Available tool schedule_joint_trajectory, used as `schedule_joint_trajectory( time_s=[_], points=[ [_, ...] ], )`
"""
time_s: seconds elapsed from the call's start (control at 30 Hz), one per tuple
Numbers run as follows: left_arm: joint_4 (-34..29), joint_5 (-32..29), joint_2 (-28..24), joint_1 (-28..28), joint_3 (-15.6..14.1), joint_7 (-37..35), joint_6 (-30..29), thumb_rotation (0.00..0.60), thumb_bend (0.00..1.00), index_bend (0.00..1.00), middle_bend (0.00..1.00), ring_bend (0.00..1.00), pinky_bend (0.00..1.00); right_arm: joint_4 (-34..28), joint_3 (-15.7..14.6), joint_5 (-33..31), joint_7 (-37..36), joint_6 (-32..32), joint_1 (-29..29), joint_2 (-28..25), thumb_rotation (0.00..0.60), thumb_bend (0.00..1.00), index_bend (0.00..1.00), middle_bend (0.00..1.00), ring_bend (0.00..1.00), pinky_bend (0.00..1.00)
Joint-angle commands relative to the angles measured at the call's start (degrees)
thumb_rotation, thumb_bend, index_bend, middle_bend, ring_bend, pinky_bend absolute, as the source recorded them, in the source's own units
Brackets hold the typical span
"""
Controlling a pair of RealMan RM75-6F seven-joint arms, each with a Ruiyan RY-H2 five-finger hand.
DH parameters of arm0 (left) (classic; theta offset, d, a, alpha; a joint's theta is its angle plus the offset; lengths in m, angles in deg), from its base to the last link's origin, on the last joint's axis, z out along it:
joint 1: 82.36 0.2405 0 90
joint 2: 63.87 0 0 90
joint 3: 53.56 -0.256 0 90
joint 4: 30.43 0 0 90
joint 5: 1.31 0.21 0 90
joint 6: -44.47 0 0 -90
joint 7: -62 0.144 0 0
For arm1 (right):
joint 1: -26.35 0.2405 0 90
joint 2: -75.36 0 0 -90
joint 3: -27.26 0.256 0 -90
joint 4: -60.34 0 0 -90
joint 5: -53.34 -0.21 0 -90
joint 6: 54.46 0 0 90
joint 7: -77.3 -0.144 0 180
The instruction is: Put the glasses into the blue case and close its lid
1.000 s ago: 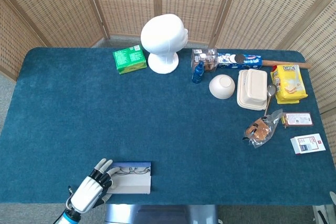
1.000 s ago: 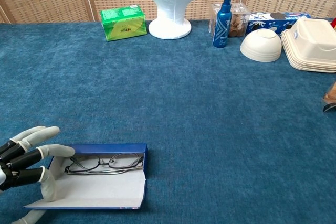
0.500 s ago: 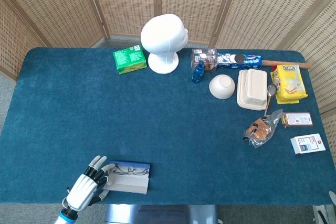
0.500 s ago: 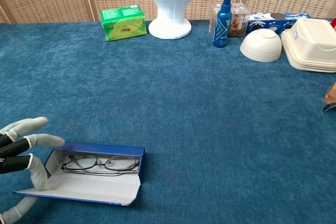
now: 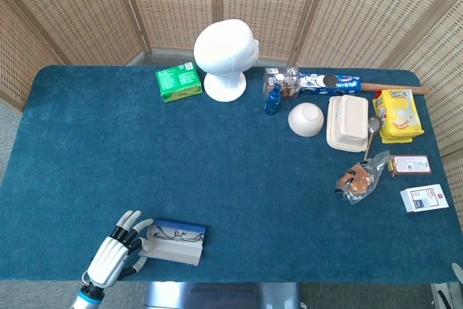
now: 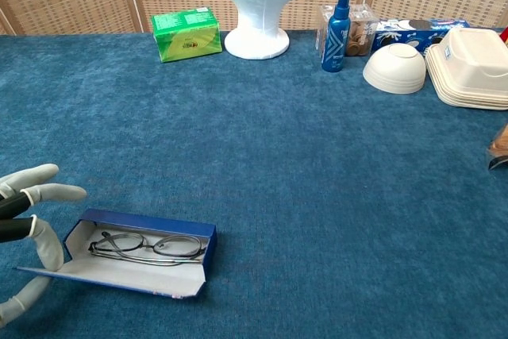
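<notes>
Left robot hand [image 5: 112, 256] sits at the near left corner of the surface [image 5: 145, 157], fingers [image 6: 55, 193] spread apart, lid flap gripped between thumb and finger; one finger reaches in at the left end of the blue case [image 6: 135, 252]. Right robot hand only partly visible, at the lower right edge of the head view. Blue case lies just right of the hand at the near edge, open, pale lining up, lid flap folded out toward the camera and lying low. Glasses [image 6: 147, 245] are inside the case, folded, lying lengthwise along the back wall. Case sits slightly skewed to the surface edge, right end nearer in the chest view. Everything else is well apart, along the far and right side: green box [image 5: 178, 82] far left of centre, white mannequin head [image 5: 226, 58] just right of it, blue spray bottle [image 5: 273, 99] next, with a clear container [image 5: 282, 81] behind it and a blue biscuit pack [image 5: 329, 82] lying beside that. White bowl [image 5: 305, 119] upside down, just beside a cream clamshell box [image 5: 348, 123]. Spoon [image 5: 372, 132] between clamshell and yellow snack bag [image 5: 396, 115]. Clear bag of bread [image 5: 358, 180] nearer, two small cards [image 5: 417, 181] at the right edge.
</notes>
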Motion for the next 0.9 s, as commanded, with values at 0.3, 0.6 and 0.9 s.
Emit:
schedule_joint_trajectory(
  time_s=[0.3,0.6,0.9],
  points=[
    [-3.2,-2.1,-0.6,-1.3,1.6,-2.7,2.5,0.600,0.41,0.51,0.18,0.00,0.03,-0.2,0.1,-0.2,0.3,0.1,-0.1,-0.1,0.535,0.22,0.00,0.13,0.00,0.18],
    [-5.9,-4.2,-1.3,-3.0,4.0,-3.1,4.7,0.600,0.41,0.51,0.18,0.00,0.03,-0.8,0.2,-0.4,0.8,0.5,0.0,-0.3,0.531,0.22,0.00,0.13,0.00,0.18],
    [-6.1,-7.1,-0.5,-3.4,5.4,-5.5,7.1,0.600,0.40,0.49,0.17,0.00,0.03,-1.2,0.3,-0.6,1.3,1.1,0.3,-0.3,0.527,0.22,0.00,0.13,0.00,0.18]
  ],
)
